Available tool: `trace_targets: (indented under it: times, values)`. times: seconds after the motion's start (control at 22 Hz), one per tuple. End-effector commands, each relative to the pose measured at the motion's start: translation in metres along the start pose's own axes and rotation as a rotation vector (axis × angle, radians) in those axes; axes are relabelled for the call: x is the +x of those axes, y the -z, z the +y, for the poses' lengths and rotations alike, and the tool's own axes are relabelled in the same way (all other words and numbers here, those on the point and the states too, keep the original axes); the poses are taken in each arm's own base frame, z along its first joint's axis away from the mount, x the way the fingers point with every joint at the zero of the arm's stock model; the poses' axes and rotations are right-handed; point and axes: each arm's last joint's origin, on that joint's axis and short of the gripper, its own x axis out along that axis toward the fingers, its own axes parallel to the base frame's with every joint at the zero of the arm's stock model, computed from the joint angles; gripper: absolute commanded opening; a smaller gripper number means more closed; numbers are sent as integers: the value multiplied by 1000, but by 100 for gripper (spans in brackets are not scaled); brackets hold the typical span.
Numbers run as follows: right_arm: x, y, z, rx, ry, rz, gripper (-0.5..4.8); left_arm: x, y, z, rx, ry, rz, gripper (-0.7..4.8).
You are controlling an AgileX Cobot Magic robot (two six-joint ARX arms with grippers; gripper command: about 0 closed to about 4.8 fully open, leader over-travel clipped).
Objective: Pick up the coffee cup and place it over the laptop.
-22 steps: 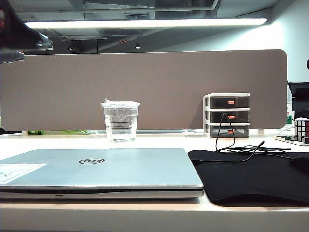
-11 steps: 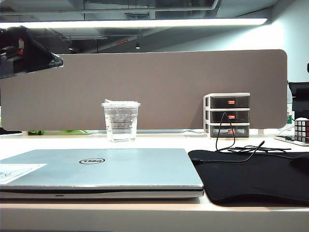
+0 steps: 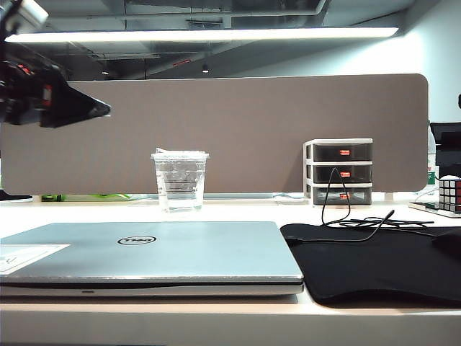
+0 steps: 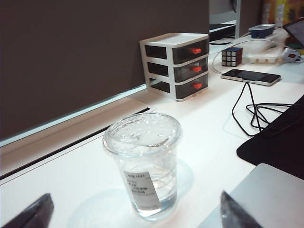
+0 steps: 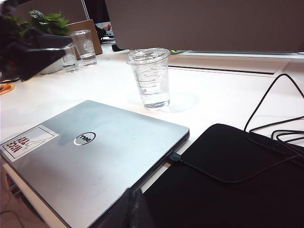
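Observation:
The coffee cup (image 3: pixel 179 180) is clear plastic with a flat lid and stands upright on the white desk behind the laptop (image 3: pixel 144 252). The laptop is a shut silver Dell with a white sticker at a corner. My left gripper (image 3: pixel 92 109) hangs in the air, up and to the left of the cup. In the left wrist view the cup (image 4: pixel 145 166), white label facing, stands ahead between the gripper's (image 4: pixel 135 216) wide-open fingertips (image 4: pixel 34 214), untouched. My right gripper (image 5: pixel 135 209) is shut and empty, short of the laptop's (image 5: pixel 95 152) near edge beside the black mat.
A black cloth mat (image 3: pixel 374 263) with a cable (image 3: pixel 346 209) lies right of the laptop. A small drawer unit (image 3: pixel 338 171) stands against the brown partition (image 3: pixel 252 122). A Rubik's cube (image 3: pixel 450 191) and a phone (image 4: pixel 249 76) are far right. Two glasses (image 5: pixel 83 45) stand beyond the cup.
My left gripper has come down and moved right toward the cup, still open. The cup, the laptop and the right arm have not moved.

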Motion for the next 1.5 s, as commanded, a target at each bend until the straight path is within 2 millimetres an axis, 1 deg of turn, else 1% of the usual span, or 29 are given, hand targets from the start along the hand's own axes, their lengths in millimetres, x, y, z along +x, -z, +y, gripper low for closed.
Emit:
trace_targets:
  times: [0.05,0.41,0.54,0.68,1.0,1.32,1.5]
  values:
    - [0,1,0,1,-1,-5,-6,16,6,12,-10,68,1,479]
    - [0,1,0,1,-1,-4,-6,52,30,39,-50,131,27,479]
    - [0,1,0,1,-1,-4,-6,65,40,47,-63,187,27,479]
    - [0,1,0,1,-1,-4,-6,82,53,59,-75,255,22,479]
    - [0,1,0,1,0,-3,-6,106,70,75,-96,281,34,479]
    - [0,1,0,2,0,-2,-6,121,76,84,-136,374,44,479]
    - [0,2,0,5,0,2,-6,127,76,85,-121,384,37,479]
